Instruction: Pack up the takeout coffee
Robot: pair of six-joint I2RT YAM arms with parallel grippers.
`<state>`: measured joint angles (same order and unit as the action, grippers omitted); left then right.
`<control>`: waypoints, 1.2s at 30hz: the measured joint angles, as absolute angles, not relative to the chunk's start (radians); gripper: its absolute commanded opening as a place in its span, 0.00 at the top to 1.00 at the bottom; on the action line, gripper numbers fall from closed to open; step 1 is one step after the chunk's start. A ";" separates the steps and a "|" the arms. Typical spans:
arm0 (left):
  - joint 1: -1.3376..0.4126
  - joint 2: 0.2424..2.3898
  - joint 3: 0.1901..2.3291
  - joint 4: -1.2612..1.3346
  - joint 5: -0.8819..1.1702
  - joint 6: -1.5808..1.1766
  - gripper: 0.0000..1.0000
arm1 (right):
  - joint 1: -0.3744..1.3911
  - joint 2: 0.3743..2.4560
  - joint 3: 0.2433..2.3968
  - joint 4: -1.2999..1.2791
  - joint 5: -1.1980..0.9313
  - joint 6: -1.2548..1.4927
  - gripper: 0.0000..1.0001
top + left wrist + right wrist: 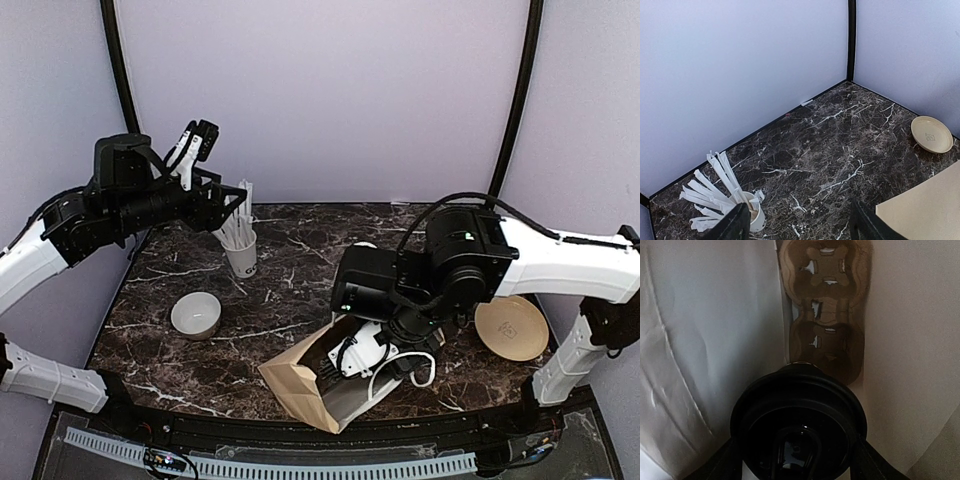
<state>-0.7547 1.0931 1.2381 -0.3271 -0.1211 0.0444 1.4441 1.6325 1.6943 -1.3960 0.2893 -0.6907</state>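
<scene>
Nearly there, I reckon: my right pincer (pixel 798 460) is gripping the small black lidded paper cup (pixel 799 415) inside the brown paper bag (pixel 295 385); release pending.

The desk (pixel 300 300) is near-black marble veined in white. The paper bag (pixel 290 378) is tan-brown outside and white inside, with a darker brown cardboard cup carrier with cut-out holes lying in it. The takeout coffee (pixel 798 415) shows a glossy black lid. The cup (pixel 241 256), its sticks (pixel 715 190) and the bowl (pixel 196 314) are white. The plate (pixel 511 327), near the desk's right edge, is cream with a faint emblem. The walls (pixel 320 100) are pale lilac.
</scene>
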 measured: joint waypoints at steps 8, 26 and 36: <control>-0.754 1.150 1.236 -0.306 -0.115 0.044 0.30 | 1.458 1.604 1.650 -1.311 0.327 -0.707 0.54; -0.743 1.256 1.330 -0.325 -0.101 0.044 0.29 | 1.470 1.189 1.140 -0.880 0.310 -0.868 0.53; -0.739 1.368 1.391 -0.357 -0.068 0.049 0.29 | 1.472 1.165 1.040 -0.760 0.386 -0.882 0.52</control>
<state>-0.7387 1.3678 1.3907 -0.3573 -0.0681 0.0490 1.4719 1.1648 1.0397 -0.7601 0.3859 -0.8822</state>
